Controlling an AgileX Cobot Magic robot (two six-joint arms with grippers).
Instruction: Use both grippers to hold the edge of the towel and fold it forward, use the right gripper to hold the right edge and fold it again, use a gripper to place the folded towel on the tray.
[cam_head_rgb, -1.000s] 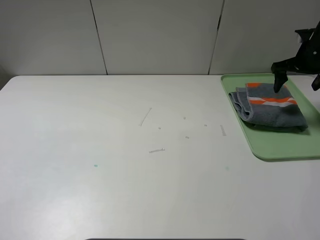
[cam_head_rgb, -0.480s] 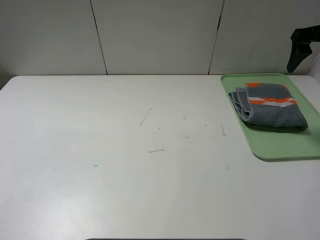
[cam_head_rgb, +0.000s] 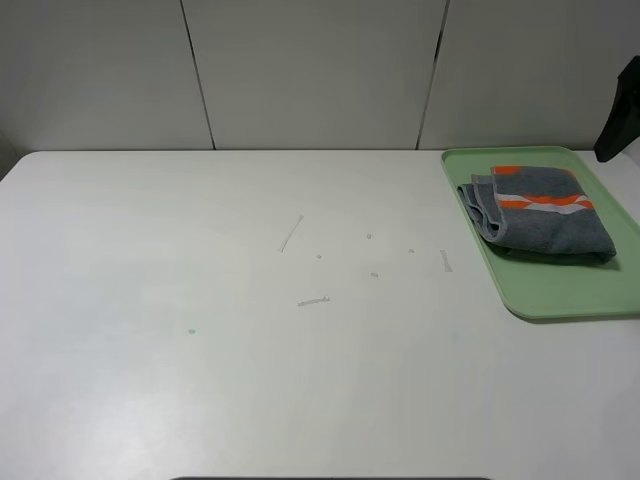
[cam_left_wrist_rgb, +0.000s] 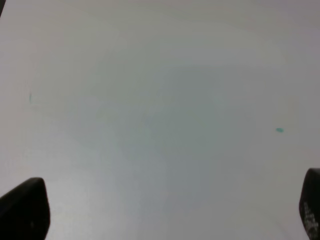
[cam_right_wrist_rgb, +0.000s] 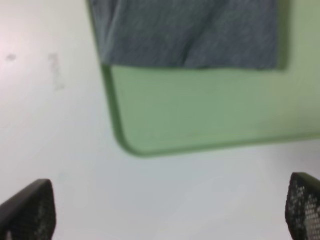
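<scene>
The folded grey towel (cam_head_rgb: 545, 215) with an orange and white stripe lies on the green tray (cam_head_rgb: 560, 300) at the right of the table. It also shows in the right wrist view (cam_right_wrist_rgb: 190, 30), lying on the tray (cam_right_wrist_rgb: 200, 110). My right gripper (cam_right_wrist_rgb: 160, 210) is open and empty, raised above the tray's near corner and clear of the towel. Only a dark part of the right arm (cam_head_rgb: 622, 125) shows at the right edge of the exterior view. My left gripper (cam_left_wrist_rgb: 160, 215) is open and empty over bare white table; it is out of the exterior view.
The white table (cam_head_rgb: 250, 350) has a few small scuff marks (cam_head_rgb: 290, 233) near its middle and a tiny green speck (cam_left_wrist_rgb: 279, 130). A grey panelled wall stands behind the table.
My right gripper has let go of the towel, lifted off it and drawn back to the right edge of the view. The towel stays on the tray.
</scene>
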